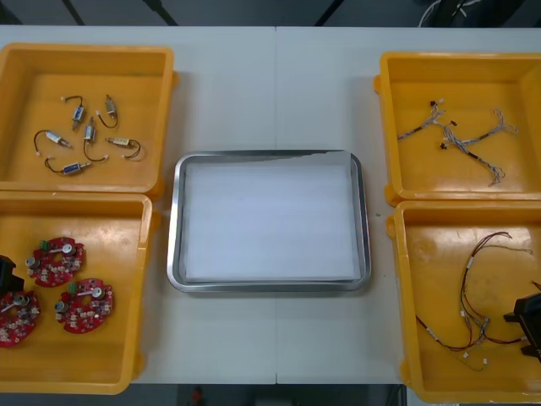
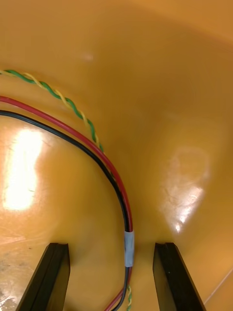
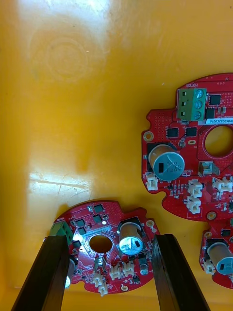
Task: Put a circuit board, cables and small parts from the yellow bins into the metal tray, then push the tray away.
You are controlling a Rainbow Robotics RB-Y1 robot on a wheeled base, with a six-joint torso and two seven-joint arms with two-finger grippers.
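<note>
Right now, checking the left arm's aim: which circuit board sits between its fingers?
The round red circuit board framed by the open left gripper, green terminal beside one finger. The other two boards lie outside the fingers.

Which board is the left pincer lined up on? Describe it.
Near yellow bin on the robot's left, holding three round red circuit boards. It's the board framed between the fingers of the open left pincer, green connector beside one finger; its two neighbours lie outside them.

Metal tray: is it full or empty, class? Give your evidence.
Empty: the metal tray shows a bare white inside; nothing lies in it.
</note>
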